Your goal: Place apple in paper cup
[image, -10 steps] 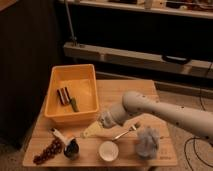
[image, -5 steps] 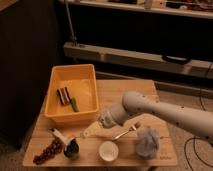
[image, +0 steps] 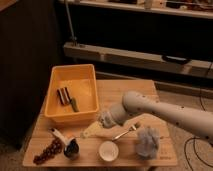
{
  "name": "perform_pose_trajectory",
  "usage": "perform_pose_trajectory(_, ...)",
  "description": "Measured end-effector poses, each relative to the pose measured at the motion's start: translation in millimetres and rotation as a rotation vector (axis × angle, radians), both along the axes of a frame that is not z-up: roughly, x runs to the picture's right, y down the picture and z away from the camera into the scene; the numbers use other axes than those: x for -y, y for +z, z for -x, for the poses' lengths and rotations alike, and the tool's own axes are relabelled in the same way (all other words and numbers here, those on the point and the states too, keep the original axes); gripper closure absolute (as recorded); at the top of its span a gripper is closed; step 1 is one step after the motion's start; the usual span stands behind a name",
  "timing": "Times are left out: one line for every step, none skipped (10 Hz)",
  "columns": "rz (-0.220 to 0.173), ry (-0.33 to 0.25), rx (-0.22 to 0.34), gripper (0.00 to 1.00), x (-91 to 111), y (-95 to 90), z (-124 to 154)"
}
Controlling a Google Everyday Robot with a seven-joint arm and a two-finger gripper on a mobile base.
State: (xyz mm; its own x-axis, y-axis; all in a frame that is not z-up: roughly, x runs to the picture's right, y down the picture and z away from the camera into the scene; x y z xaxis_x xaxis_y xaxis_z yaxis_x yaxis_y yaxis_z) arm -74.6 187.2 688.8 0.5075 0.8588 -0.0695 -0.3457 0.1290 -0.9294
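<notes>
On the wooden table point(image: 150, 92) no apple could be made out. It may have lain hidden beneath the arm point(image: 160, 112), and nothing orange-red showed between the fingers. The paper cup point(image: 108, 150) stood upright just below and to the right of the fingertips, near the table's front edge, with nothing visible inside it. The gripper point(image: 91, 131) hung well above the board with its fingers apart and clamped on nothing.

Just right of the fingers lay a metal utensil point(image: 126, 132), and beyond it a crumpled grey cloth point(image: 147, 142). Left of the fingertips sat a dark round object with a white handle point(image: 70, 147), and farther left the grape bunch point(image: 46, 151). Behind the fingers stood the yellow bin point(image: 86, 90).

The task seemed to be at its opening step: reaching for the fruit, with no grasp made. The next move called for finding the apple and closing squarely around it. It would then need carrying over the cup's narrow mouth and releasing low, so the light cup did not tip.
</notes>
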Motion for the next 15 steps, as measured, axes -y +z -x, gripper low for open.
perform_pose_trajectory(0.000,0.000,0.000,0.20,0,0.0,0)
perform_pose_trajectory(0.000,0.000,0.000,0.20,0,0.0,0)
perform_pose_trajectory(0.000,0.000,0.000,0.20,0,0.0,0)
perform_pose_trajectory(-0.002,-0.005,-0.001,0.20,0,-0.1,0)
perform_pose_trajectory(-0.003,-0.014,-0.004,0.20,1,-0.9,-1)
perform_pose_trajectory(-0.001,-0.033,-0.007,0.20,8,-1.4,2)
perform_pose_trajectory(0.011,-0.057,-0.028,0.20,19,-4.1,6)
perform_pose_trajectory(0.029,-0.085,-0.074,0.20,34,-9.2,12)
perform_pose_trajectory(0.036,-0.101,-0.098,0.20,44,-12.6,18)
perform_pose_trajectory(0.038,-0.096,-0.097,0.20,48,-14.2,18)
perform_pose_trajectory(0.038,-0.098,-0.096,0.20,47,-14.2,16)
perform_pose_trajectory(0.038,-0.101,-0.093,0.20,47,-14.4,18)
perform_pose_trajectory(0.036,-0.101,-0.093,0.20,47,-14.6,18)
perform_pose_trajectory(0.037,-0.098,-0.095,0.20,47,-14.0,16)
perform_pose_trajectory(0.040,-0.098,-0.100,0.20,47,-14.4,17)
